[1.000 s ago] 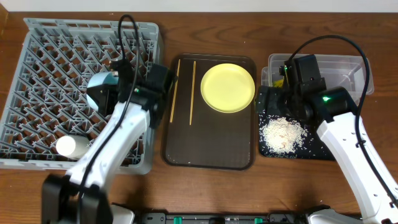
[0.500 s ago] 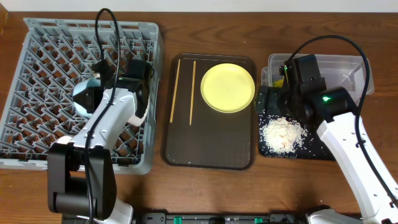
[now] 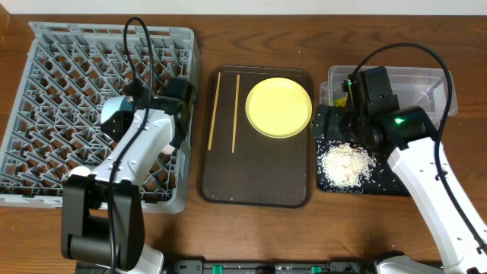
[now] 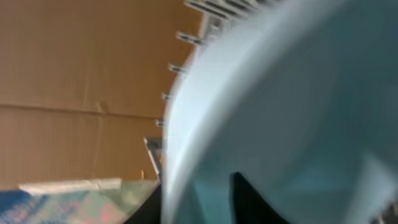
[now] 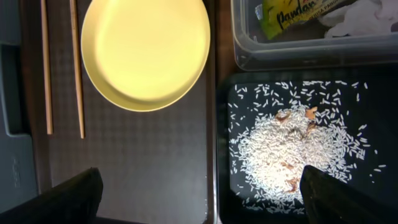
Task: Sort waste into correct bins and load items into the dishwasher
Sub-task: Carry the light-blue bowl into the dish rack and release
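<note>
My left gripper [image 3: 131,114] is shut on the rim of the light blue bowl [image 3: 114,116] and holds it over the grey dish rack [image 3: 46,68]. In the left wrist view the bowl [image 4: 298,99] fills about the right half of the frame, with the gripper [image 4: 199,202] clamped on its edge. My right gripper [image 3: 329,122] is open and empty, and in its wrist view [image 5: 211,205] it hangs over the border between the brown tray and the black tray. The yellow plate [image 3: 278,106] and two chopsticks [image 3: 224,110] lie on the brown tray. Rice [image 3: 344,164] lies in the black tray [image 3: 384,185].
The brown serving tray [image 3: 255,179] sits mid-table. The clear tub [image 3: 430,80] at the far right holds the green-and-yellow wrapper [image 5: 292,12] and the white tissue [image 5: 367,15]. My right arm partly covers the tub in the overhead view.
My left arm has swung left over the rack with the bowl, then come back slightly to the right. The right arm has not moved.
</note>
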`<state>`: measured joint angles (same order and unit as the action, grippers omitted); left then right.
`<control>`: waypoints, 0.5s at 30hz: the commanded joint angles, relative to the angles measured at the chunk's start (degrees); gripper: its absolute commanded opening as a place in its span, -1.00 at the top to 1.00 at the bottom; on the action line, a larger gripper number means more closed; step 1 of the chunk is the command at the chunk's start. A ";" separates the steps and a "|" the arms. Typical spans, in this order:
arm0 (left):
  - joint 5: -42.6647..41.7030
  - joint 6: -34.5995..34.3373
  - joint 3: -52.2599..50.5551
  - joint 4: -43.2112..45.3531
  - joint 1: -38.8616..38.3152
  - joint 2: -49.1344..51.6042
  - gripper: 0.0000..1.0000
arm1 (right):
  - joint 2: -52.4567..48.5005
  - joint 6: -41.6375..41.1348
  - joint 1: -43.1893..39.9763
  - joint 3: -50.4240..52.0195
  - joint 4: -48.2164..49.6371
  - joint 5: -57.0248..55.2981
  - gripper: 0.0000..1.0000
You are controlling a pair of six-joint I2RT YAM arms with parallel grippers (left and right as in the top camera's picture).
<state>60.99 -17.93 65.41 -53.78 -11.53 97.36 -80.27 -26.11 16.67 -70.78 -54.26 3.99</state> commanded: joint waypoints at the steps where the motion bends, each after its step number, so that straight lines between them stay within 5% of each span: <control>1: -6.56 -2.10 1.70 -2.91 -2.16 -3.04 0.08 | -0.55 0.00 -0.48 -0.50 0.09 -0.76 -0.98; 6: -16.59 -5.09 6.05 -9.46 -5.38 -10.16 -0.12 | -0.55 0.00 -0.48 -0.50 0.35 -0.76 -0.99; 15: -55.58 -5.09 6.67 -0.22 -7.04 -18.16 -0.22 | -0.55 0.00 -0.48 -0.50 1.09 -0.74 -0.98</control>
<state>22.26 -22.33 71.81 -55.79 -18.46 78.00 -80.27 -26.11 16.67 -70.78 -53.25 4.01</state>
